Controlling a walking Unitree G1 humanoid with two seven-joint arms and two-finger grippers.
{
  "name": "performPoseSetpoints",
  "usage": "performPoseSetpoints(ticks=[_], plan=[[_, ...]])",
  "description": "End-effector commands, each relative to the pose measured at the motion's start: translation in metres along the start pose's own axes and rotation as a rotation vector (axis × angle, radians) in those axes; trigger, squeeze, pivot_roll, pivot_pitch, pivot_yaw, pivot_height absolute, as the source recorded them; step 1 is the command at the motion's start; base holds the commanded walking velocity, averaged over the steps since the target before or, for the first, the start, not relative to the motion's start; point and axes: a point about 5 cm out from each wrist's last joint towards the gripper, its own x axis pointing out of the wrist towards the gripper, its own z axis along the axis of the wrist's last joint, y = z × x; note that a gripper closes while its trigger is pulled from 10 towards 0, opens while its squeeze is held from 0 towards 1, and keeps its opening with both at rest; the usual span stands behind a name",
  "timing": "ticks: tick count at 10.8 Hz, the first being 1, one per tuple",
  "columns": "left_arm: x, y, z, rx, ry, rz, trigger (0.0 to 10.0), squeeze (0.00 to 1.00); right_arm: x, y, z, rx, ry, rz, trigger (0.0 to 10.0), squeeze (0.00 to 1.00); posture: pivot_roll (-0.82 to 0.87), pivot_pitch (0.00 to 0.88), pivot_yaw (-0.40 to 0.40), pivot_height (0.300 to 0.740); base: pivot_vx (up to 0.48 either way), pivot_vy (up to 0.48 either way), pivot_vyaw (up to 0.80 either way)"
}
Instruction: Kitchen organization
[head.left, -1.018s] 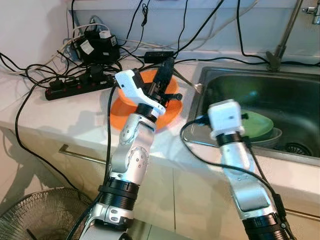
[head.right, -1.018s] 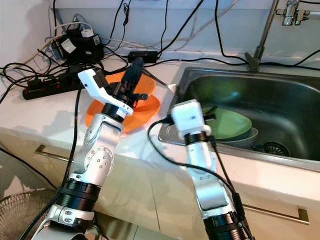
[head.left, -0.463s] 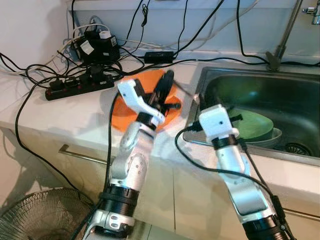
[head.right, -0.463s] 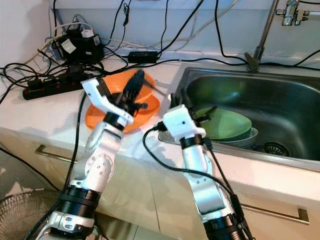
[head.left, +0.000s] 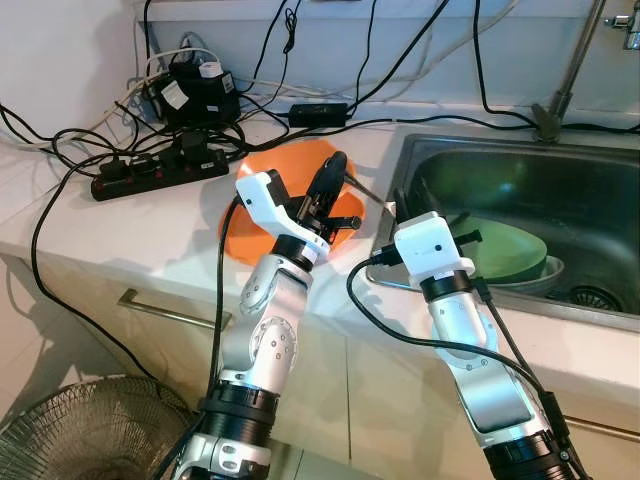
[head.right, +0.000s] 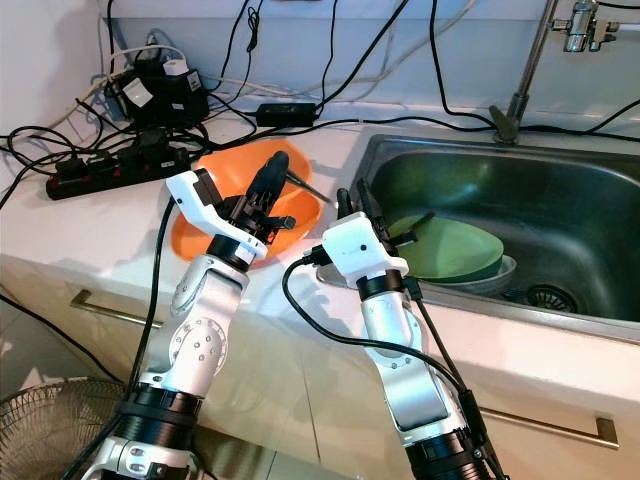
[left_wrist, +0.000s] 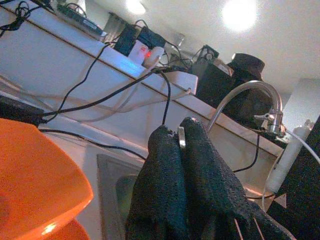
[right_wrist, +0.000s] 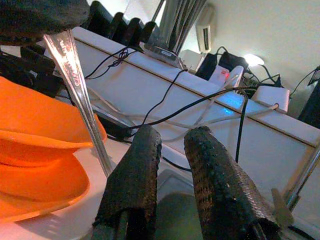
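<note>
An orange bowl (head.left: 262, 192) sits on an orange plate (right_wrist: 35, 186) on the white counter, left of the sink (head.left: 600, 200). My left gripper (head.left: 335, 168) hovers over the bowl's right side, shut on a thin metal utensil (right_wrist: 80, 95) whose handle slants down toward the sink edge. In the left wrist view a sliver of metal (left_wrist: 181, 138) shows between the closed fingers. My right gripper (head.right: 353, 200) stands open at the sink's left rim, fingertips up, just beside the utensil's handle. Its fingers (right_wrist: 135, 170) hold nothing.
A green plate (head.left: 515, 250) lies on other dishes in the sink, with a faucet (head.left: 565, 80) behind. A power strip (head.left: 150, 170), adapters and many black cables crowd the counter's back left. A fan grille (head.left: 80, 430) stands on the floor below.
My right gripper has moved left from over the sink to the rim beside the utensil. My left gripper has come down a little over the bowl, still holding the utensil.
</note>
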Motion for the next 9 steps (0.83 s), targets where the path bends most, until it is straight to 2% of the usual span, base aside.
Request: performPoseSetpoints(ticks=[1, 6, 9], plan=[[0.001, -0.005, 0.001, 0.0, -0.009, -0.013, 10.0, 0.0, 0.001, 0.0, 0.007, -0.002, -0.039, 0.012, 10.0, 0.0, 0.02, 0.0, 0.114, 0.74, 0.0, 0.0, 0.0], [0.002, -0.01, -0.005, -0.014, 0.029, -0.049, 10.0, 0.0, -0.005, 0.018, 0.012, 0.021, -0.068, 0.175, 10.0, 0.0, 0.01, 0.0, 0.119, 0.74, 0.0, 0.0, 0.0], [0.002, -0.012, -0.005, -0.013, 0.036, -0.067, 10.0, 0.0, -0.006, 0.023, 0.011, 0.025, -0.056, 0.205, 10.0, 0.0, 0.02, 0.0, 0.116, 0.74, 0.0, 0.0, 0.0]])
